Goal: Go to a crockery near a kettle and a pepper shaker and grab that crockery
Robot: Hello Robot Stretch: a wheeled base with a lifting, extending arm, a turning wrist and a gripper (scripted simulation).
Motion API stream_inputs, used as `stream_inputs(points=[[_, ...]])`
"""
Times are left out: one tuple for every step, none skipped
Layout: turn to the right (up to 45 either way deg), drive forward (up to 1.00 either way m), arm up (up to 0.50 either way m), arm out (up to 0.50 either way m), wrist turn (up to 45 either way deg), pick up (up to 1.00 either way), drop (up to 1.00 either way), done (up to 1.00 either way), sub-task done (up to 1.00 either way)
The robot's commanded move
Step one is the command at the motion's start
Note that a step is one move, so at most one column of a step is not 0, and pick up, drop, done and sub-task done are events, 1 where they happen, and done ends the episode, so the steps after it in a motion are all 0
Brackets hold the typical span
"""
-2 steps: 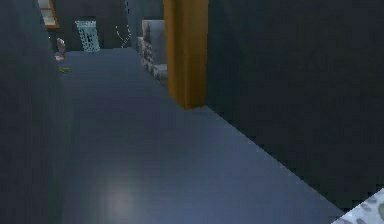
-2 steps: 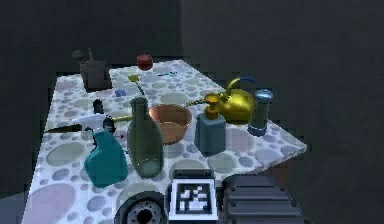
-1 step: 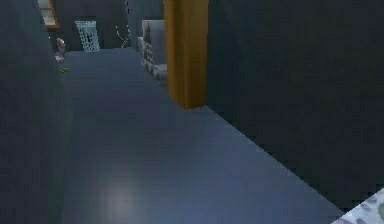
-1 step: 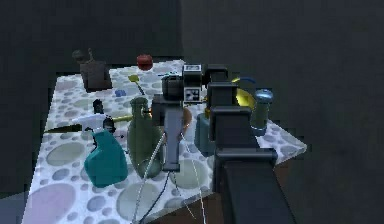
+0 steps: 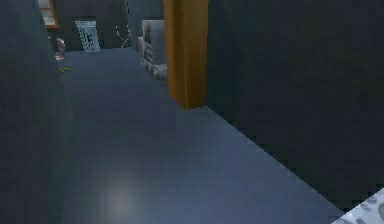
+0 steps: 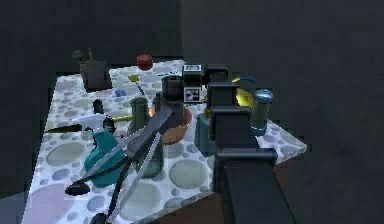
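Dark arm [image 6: 245, 170] reaches over spotted table [image 6: 62, 152]; whether its claw [image 6: 98, 192] holds anything is unclear.

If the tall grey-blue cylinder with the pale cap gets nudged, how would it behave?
The tall grey-blue capped cylinder looks narrow for its height, so it would probably tip rather than slide. Being round, it might then roll. It stands near the spotted table's edge, so it could fall off.

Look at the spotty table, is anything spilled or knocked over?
Nothing stands out. The spotted table is crowded, but the dark kettle-like pot, the shaker and the yellow bowl all stand upright, and no spill shows. The teal thing is too blobby to judge.
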Motion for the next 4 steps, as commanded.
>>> stream_inputs(points=[[0.0, 0.00, 0.00, 0.00, 45.0, 0.00, 0.00, 0.00, 0.00], [0.0, 0.00, 0.00, 0.00, 45.0, 0.00, 0.00, 0.00, 0.00], [0.0, 0.00, 0.00, 0.00, 27.0, 0.00, 0.00, 0.00, 0.00], [0.0, 0.00, -0.08, 0.00, 0.0, 0.00, 0.00, 0.00, 0.00]])
